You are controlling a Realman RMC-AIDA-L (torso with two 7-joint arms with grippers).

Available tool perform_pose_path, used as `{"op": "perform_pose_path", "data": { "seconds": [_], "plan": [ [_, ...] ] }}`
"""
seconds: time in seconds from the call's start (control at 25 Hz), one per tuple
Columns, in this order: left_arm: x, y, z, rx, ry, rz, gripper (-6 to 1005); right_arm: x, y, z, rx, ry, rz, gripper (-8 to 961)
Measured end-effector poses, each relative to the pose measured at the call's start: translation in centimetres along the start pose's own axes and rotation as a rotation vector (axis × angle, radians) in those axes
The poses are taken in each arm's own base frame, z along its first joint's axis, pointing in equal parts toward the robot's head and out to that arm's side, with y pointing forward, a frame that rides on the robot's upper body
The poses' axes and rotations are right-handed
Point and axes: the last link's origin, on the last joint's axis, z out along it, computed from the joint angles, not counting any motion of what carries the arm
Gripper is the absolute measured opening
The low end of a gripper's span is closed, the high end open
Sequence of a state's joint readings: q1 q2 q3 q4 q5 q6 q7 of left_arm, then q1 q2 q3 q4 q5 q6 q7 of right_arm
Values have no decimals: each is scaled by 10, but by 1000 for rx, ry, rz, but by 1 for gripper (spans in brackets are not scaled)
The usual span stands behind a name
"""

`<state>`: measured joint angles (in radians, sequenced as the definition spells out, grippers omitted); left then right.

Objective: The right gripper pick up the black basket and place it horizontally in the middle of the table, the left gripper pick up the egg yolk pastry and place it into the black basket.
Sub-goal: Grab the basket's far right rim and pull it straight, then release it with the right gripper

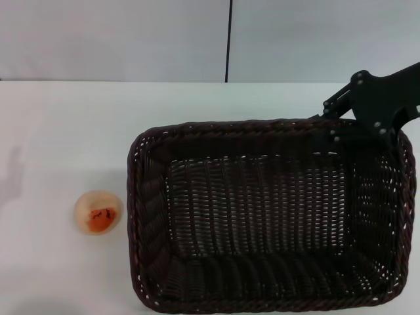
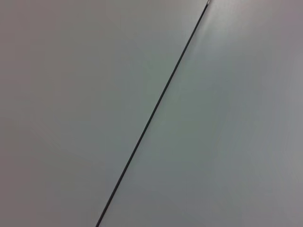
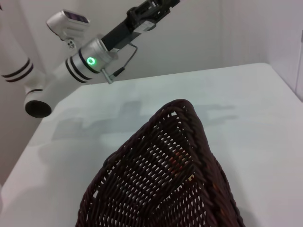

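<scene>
The black basket (image 1: pixel 262 216) fills the middle and right of the table (image 1: pixel 59 131) in the head view, long side running left to right. My right gripper (image 1: pixel 364 128) is at its far right rim and grips that rim. The basket's woven wall (image 3: pixel 161 179) fills the lower part of the right wrist view. The egg yolk pastry (image 1: pixel 98 212) lies on the table just left of the basket, apart from it. My left gripper (image 3: pixel 151 9) shows only in the right wrist view, raised high above the table's far side and away from the pastry.
A grey wall with a dark vertical seam (image 1: pixel 228 39) stands behind the table. The left wrist view shows only that wall and seam (image 2: pixel 151 113). Bare tabletop lies left of the pastry and behind the basket.
</scene>
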<state>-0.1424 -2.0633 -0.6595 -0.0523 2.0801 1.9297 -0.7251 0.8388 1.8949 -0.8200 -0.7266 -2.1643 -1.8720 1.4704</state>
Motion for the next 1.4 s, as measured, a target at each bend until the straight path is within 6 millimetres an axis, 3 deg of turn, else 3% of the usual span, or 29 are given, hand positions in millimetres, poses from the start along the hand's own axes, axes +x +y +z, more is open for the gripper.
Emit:
{"op": "perform_pose_path", "data": {
  "seconds": [0.84, 1.4],
  "plan": [
    [2, 1, -11, 16, -12, -62, 510, -8, -1, 17, -1, 16, -46, 306],
    [2, 3, -17, 9, -22, -73, 512, -22, -23, 14, 138, -25, -135, 350]
  ]
}}
